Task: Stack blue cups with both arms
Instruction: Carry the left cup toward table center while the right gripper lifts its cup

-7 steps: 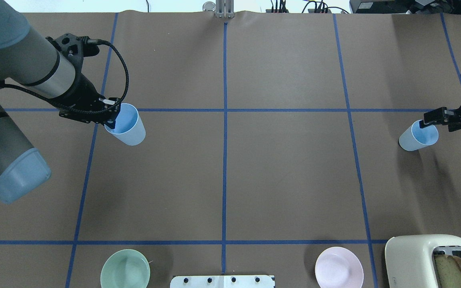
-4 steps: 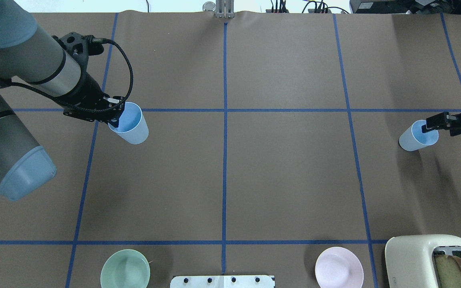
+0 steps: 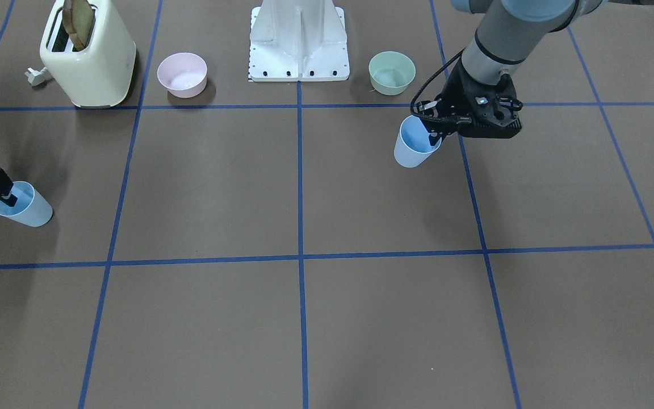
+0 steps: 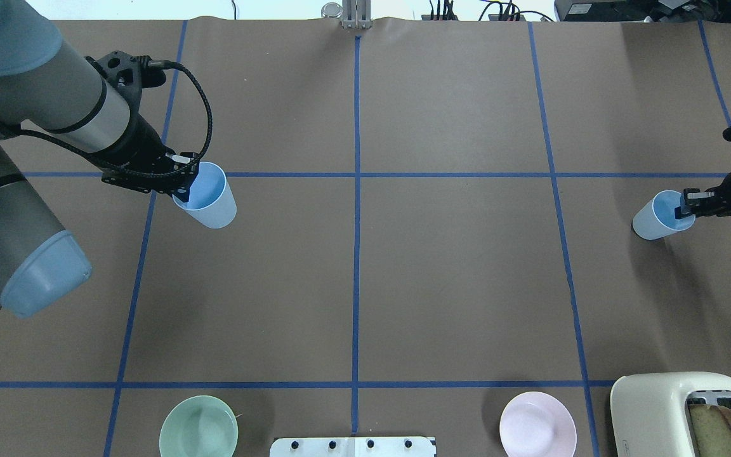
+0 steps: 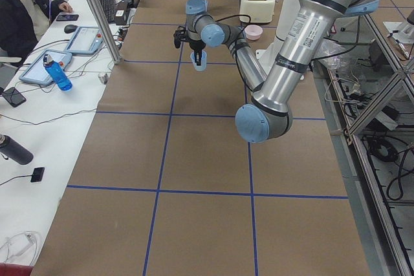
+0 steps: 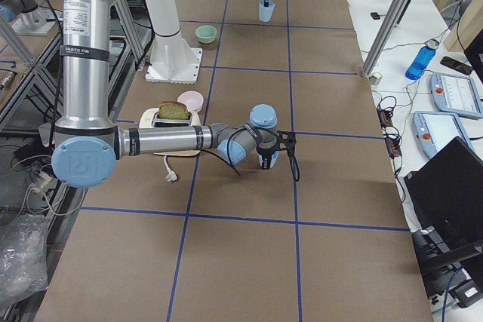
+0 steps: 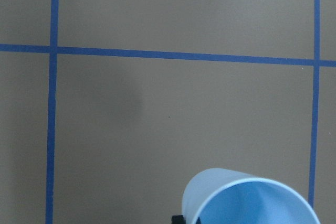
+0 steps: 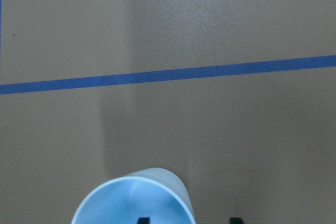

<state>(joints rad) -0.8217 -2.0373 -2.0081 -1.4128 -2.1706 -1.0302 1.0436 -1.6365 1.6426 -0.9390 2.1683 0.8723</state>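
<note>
Two pale-blue tapered tumblers, deeper blue inside, sit well apart, one on each side of the bench. Left end effector is clamped on the left tumbler rim. Right end effector straddles the right tumbler rim, jaws spread. Wrist views crop both tumblers, fingertips barely showing

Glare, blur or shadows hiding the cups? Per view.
Overhead exterior: sharp, even light, soft shadow beside the right-arm cup. Front-facing: diffuse shadow on the paper below the left-arm cup, no glare. Left wrist: cup cropped at bottom, faint shadow patch. Right wrist: mild sheen on paper near top, cup cropped.
</note>
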